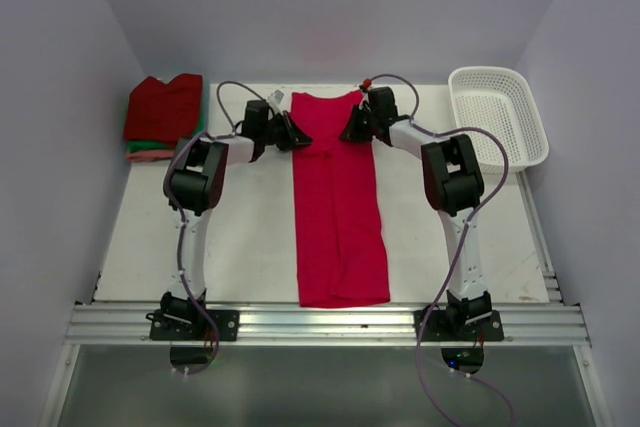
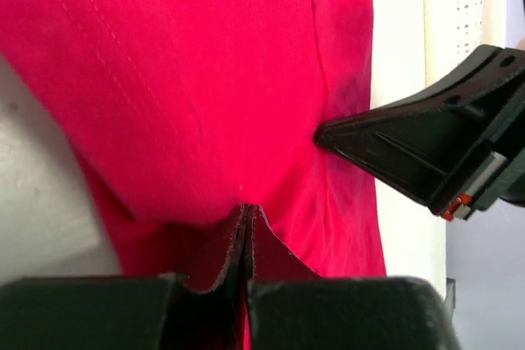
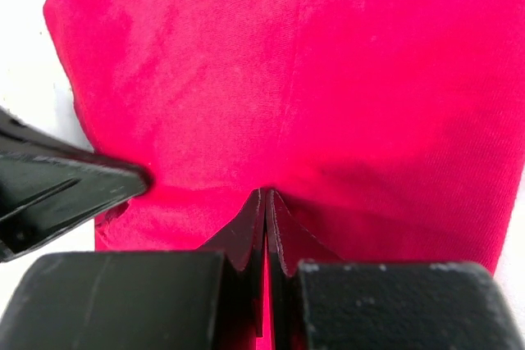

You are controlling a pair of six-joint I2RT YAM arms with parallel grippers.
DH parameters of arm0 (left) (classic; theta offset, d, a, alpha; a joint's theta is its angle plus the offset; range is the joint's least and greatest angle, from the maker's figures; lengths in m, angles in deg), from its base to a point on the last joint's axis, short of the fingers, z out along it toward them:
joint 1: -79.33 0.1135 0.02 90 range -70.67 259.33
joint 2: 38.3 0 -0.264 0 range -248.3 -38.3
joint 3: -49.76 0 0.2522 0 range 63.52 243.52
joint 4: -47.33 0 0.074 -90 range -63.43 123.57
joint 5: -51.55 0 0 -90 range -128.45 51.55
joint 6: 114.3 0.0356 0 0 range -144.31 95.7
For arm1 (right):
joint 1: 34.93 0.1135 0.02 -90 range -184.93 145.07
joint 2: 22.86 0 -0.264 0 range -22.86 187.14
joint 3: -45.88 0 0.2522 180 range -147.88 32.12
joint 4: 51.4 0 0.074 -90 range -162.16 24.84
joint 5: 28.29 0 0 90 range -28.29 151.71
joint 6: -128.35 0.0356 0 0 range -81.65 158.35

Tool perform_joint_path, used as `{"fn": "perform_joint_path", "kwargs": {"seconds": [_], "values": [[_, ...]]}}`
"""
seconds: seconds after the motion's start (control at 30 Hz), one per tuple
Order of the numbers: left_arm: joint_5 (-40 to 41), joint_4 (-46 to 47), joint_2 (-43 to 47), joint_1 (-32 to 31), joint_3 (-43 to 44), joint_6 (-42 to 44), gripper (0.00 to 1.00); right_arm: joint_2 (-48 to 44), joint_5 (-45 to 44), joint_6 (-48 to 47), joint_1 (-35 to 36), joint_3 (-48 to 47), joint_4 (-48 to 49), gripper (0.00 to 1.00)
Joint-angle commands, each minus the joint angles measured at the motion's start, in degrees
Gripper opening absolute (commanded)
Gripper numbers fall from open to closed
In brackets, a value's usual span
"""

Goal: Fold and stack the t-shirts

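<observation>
Down the middle of the surface: spread t-shirt, lengthwise from near edge to far edge. Far-left corner: folded t-shirts in one stack, well apart from it. Far-right corner: basket. The left gripper is on the spread t-shirt's far-left edge and the right gripper on its far-right edge, tips facing across the cloth.

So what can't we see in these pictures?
Top view: the dark red t-shirt lies over the other folded t-shirts; only their green and pink edges show.
Top view: the left gripper and right gripper hide parts of the side edges of the crimson-pink t-shirt.
Wrist views: the frame edges cut that shirt off; its near hem is out of view.
</observation>
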Motion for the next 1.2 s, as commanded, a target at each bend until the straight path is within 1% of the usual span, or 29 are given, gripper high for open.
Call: {"fn": "perform_joint_path", "kwargs": {"seconds": [0.0, 0.03, 0.07, 0.1, 0.23, 0.33, 0.4, 0.43, 0.47, 0.5, 0.53, 0.57, 0.6, 0.63, 0.67, 0.7, 0.73, 0.77, 0.8, 0.83, 0.87, 0.9, 0.93, 0.97, 1.0, 1.03, 1.07, 1.1, 1.17], "values": [[2.1, 4.6, 8.7, 0.2, -3.0, 6.1, 0.00, -4.3, -2.9, -1.6, -0.2, 4.5, 0.3, 0.00], [2.7, 5.4, 12.6, 0.2, -3.0, 7.0, 0.00, -5.7, -2.3, -1.7, -0.3, 5.6, 1.9, 0.00], [4.3, 5.8, 14.4, 0.2, -2.2, 7.9, 0.00, -6.9, -2.2, -1.5, -0.3, 7.8, 3.5, 0.00], [4.9, 5.6, 16.0, 0.2, -1.4, 9.5, 0.00, -9.5, -2.0, -1.0, -0.3, 8.9, 7.0, 0.00], [6.2, 3.3, 22.8, 0.6, 0.7, 11.8, 0.00, -16.3, -1.7, 0.9, -0.3, 14.8, 14.8, 0.00], [5.7, 1.6, 27.4, 0.3, -3.0, 12.2, 0.00, -21.8, -1.5, 2.3, -0.3, 18.0, 17.2, 0.00], [5.1, 0.4, 31.9, 0.2, -9.1, 11.6, 0.00, -24.6, -2.5, 3.0, -0.3, 20.1, 16.1, 0.00], [4.9, -0.2, 33.5, 0.2, -11.7, 11.3, 0.00, -27.3, -2.5, 3.3, -0.2, 21.1, 14.8, 0.09], [3.8, -1.6, 35.2, 0.2, -17.2, 10.7, 0.00, -28.5, -2.1, 3.0, -0.2, 21.6, 10.9, 0.18], [3.1, -1.0, 39.2, 0.1, -20.8, 10.1, 0.00, -30.2, -2.5, 3.0, -0.2, 22.5, 8.6, 0.35], [3.0, -0.9, 41.3, -0.1, -24.5, 9.5, 0.00, -33.6, -3.1, 3.2, 0.1, 25.7, 6.9, 0.42], [2.3, -1.1, 43.4, -0.6, -31.3, 9.2, 0.01, -36.0, -3.2, 2.9, 0.5, 27.8, 4.3, 0.48], [2.1, -1.7, 48.0, -1.2, -34.8, 9.3, 0.05, -38.3, -5.1, 2.7, 0.8, 30.0, 2.5, 0.54], [2.7, -4.0, 50.4, -2.0, -40.9, 9.5, 0.12, -43.9, -6.6, 2.7, 2.0, 34.9, 0.7, 0.56], [2.5, -4.7, 55.2, -2.6, -44.1, 9.8, 0.15, -47.0, -8.2, 2.8, 2.8, 37.8, -1.8, 0.58], [2.3, -5.4, 57.7, -3.2, -47.2, 9.9, 0.18, -50.0, -10.9, 3.2, 3.7, 40.9, -2.8, 0.61], [2.3, -7.5, 60.2, -4.6, -52.7, 9.9, 0.25, -53.6, -13.0, 3.5, 6.2, 46.8, -4.2, 0.61], [2.2, -8.9, 62.6, -5.3, -55.2, 9.8, 0.27, -59.9, -14.4, 4.4, 7.7, 49.5, -7.4, 0.62], [1.9, -10.5, 67.6, -6.2, -57.5, 9.7, 0.29, -63.5, -15.4, 4.8, 9.2, 52.0, -9.3, 0.63], [1.3, -13.6, 70.3, -7.5, -61.5, 9.5, 0.32, -66.7, -17.1, 5.5, 11.9, 56.5, -11.2, 0.63], [1.4, -15.4, 73.1, -8.2, -63.4, 8.4, 0.34, -73.3, -17.2, 7.5, 13.2, 58.7, -14.5, 0.63], [1.2, -16.8, 79.1, -8.8, -65.1, 7.3, 0.36, -76.4, -17.0, 8.4, 14.1, 60.7, -16.4, 0.62], [0.7, -20.1, 82.1, -10.0, -68.0, 6.4, 0.39, -79.2, -16.8, 9.7, 15.9, 64.1, -18.3, 0.62], [0.8, -22.2, 84.8, -10.7, -68.8, 4.7, 0.41, -82.6, -16.4, 12.5, 16.6, 65.5, -22.4, 0.62], [1.1, -24.4, 89.5, -11.3, -69.4, 3.9, 0.43, -87.7, -16.0, 13.8, 17.3, 66.7, -24.6, 0.63], [0.9, -27.6, 91.6, -12.3, -70.5, 3.0, 0.44, -90.6, -15.5, 15.3, 18.3, 68.6, -26.7, 0.63], [0.7, -28.6, 94.8, -12.8, -71.1, 0.8, 0.45, -92.9, -15.1, 17.8, 18.6, 69.5, -30.5, 0.62], [0.8, -29.5, 96.0, -13.4, -71.7, -0.1, 0.46, -97.4, -15.1, 19.1, 18.9, 71.0, -32.1, 0.62], [0.9, -31.2, 97.4, -15.2, -73.7, -1.9, 0.47, -100.3, -14.1, 22.1, 19.1, 72.2, -36.1, 0.62]]}}
